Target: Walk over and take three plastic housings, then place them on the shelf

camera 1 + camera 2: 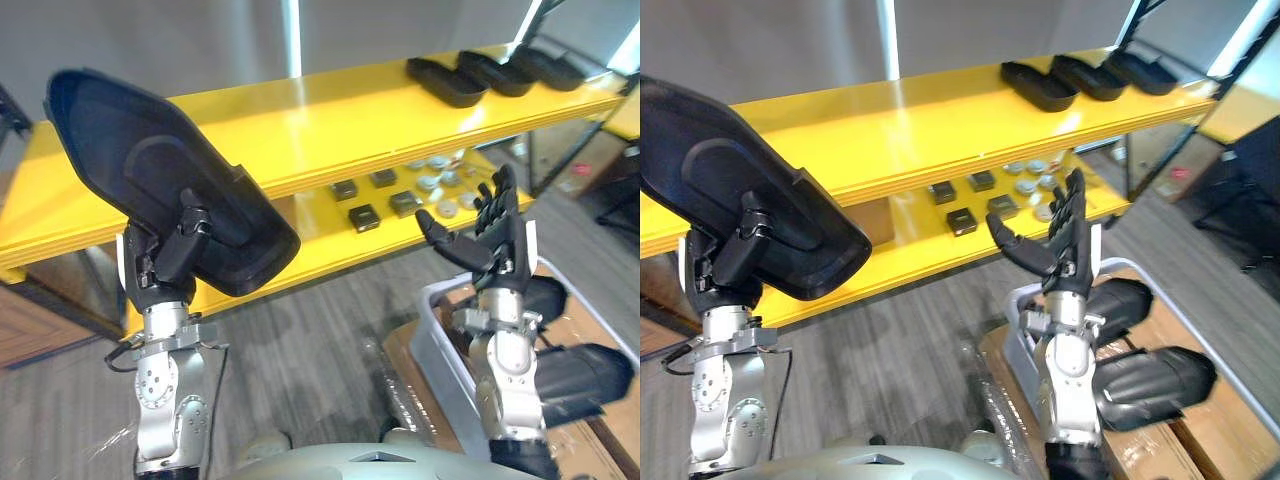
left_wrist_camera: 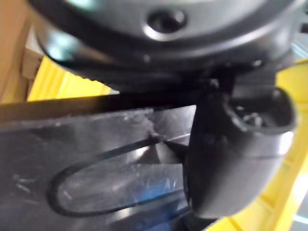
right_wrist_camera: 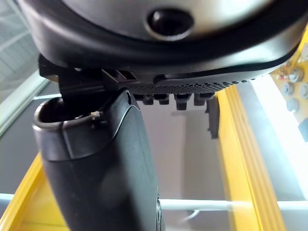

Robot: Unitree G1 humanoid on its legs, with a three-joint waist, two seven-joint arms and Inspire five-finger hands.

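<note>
My left hand (image 1: 172,255) is shut on a large black plastic housing (image 1: 150,170), held tilted up in front of the yellow shelf's top board (image 1: 330,125). Up close, the thumb (image 2: 236,154) presses on the housing's glossy face (image 2: 96,163). Three black housings (image 1: 495,72) lie in a row at the right end of the top board. My right hand (image 1: 490,235) stands open and upright, holding nothing, in front of the lower board (image 1: 910,260). More black housings (image 1: 1150,385) lie in a grey bin (image 1: 445,340) below it.
Small black square parts (image 1: 365,200) and round grey pieces (image 1: 440,185) lie on the lower board. The bin rests on brown cardboard (image 1: 400,360) on a grey floor. A dark frame (image 1: 570,140) stands right of the shelf.
</note>
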